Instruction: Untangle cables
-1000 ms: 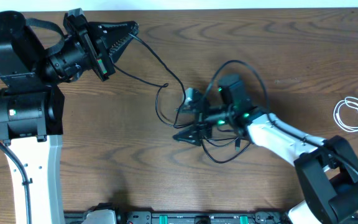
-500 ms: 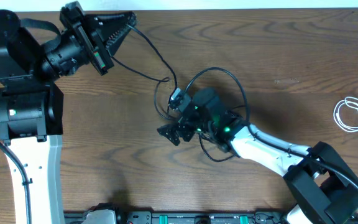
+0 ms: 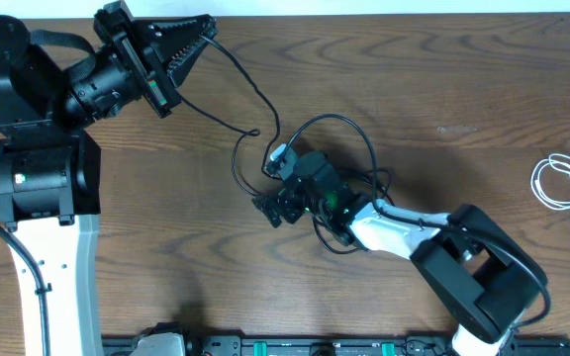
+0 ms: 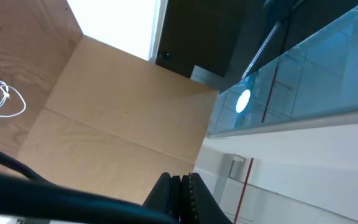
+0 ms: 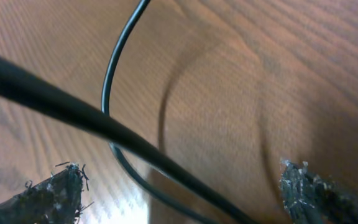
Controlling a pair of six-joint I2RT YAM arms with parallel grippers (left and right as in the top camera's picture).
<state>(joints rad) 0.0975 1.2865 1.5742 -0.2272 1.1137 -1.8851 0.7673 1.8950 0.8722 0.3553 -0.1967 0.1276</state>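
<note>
A long black cable point(image 3: 240, 84) runs from the tips of my left gripper point(image 3: 209, 28) at the table's far left down into a loose tangle of loops point(image 3: 356, 129) in the middle. The left gripper point(image 4: 182, 199) is shut on that cable and tilted up off the table. My right gripper point(image 3: 271, 205) stands open low over the left side of the tangle. In the right wrist view a black strand point(image 5: 92, 121) crosses between its fingers point(image 5: 58, 193) without being pinched. A thinner loop point(image 5: 107, 93) lies on the wood below. The white cable point(image 3: 562, 183) lies coiled far right.
The left arm's base point(image 3: 38, 178) stands at the front left. The right arm's base point(image 3: 493, 287) is at the front right. A dark rail point(image 3: 295, 346) runs along the front edge. The white coil point(image 4: 2, 99) also shows far off in the left wrist view.
My right gripper has moved left and slightly toward the back across the tangle, still open. The black loops have shifted left with it. The left gripper has barely moved.
</note>
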